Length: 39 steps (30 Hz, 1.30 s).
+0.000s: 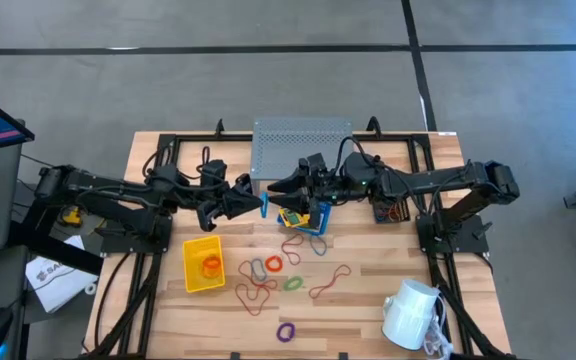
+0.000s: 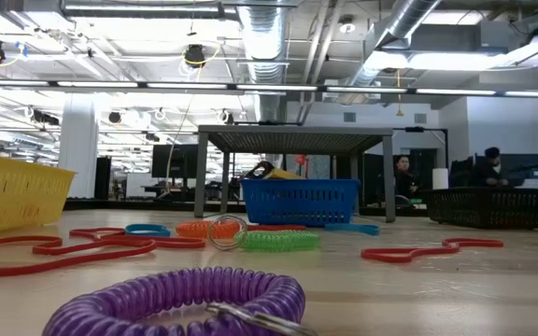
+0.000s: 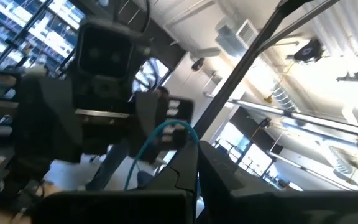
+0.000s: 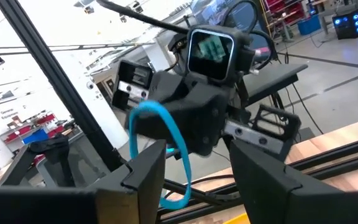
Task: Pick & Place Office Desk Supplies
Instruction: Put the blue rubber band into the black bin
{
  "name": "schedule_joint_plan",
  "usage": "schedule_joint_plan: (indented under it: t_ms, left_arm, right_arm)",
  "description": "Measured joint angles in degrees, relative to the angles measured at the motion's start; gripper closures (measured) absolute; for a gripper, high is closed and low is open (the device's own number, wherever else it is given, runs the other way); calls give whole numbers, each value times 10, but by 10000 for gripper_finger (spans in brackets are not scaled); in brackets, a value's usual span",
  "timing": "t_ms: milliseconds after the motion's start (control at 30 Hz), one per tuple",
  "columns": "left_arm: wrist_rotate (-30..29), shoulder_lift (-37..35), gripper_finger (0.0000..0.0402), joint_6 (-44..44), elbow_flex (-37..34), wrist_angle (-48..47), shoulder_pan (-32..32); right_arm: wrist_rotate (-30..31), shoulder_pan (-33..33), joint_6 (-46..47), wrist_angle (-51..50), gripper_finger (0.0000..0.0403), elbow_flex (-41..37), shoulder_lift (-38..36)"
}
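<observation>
Above the table's middle my two grippers face each other. My left gripper (image 1: 255,203) is shut on a thin blue loop (image 1: 264,206). My right gripper (image 4: 194,168) is open, one finger on either side of the loop (image 4: 174,146); whether they touch it I cannot tell. Below stand a blue bin (image 1: 303,218) with yellow packets, a yellow bin (image 1: 203,263) holding an orange loop, and a black mesh bin (image 1: 393,210). Red, green, orange and purple loops (image 1: 286,331) lie flat on the wood. My left gripper pinches the blue loop's strand (image 3: 194,142) between its two shut fingers. The fingers come from the table's left, slanting a little upward. The rest of the loop arches out past the fingertips (image 3: 182,168) toward my right gripper, lifted clear of the table.
A grey perforated riser (image 1: 301,147) stands at the table's far edge behind both grippers. A white mug (image 1: 413,312) lies at the near right corner. Loose loops cover the middle of the near half, with a purple one (image 2: 185,299) nearest the front edge.
</observation>
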Motion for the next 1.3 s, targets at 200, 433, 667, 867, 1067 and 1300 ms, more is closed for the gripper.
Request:
schedule_joint_plan:
  t_ms: [200,433,667,867,1067,1300]
  left_arm:
    - [-1,22,401,-10,3,4,4]
    - [19,50,401,-13,30,0,3]
    - [21,49,401,-13,33,3,3]
    - [21,49,401,-13,33,3,3]
    - [21,42,389,-14,33,6,3]
    - [20,36,335,-2,33,-12,11]
  right_arm:
    - [3,4,1,2,226,0,0]
    - [17,3,8,3,239,0,0]
    - [26,4,20,-4,347,0,0]
    - [30,7,10,-4,396,0,0]
    - [28,7,17,-8,400,0,-6]
    - [25,7,17,-50,401,0,-44]
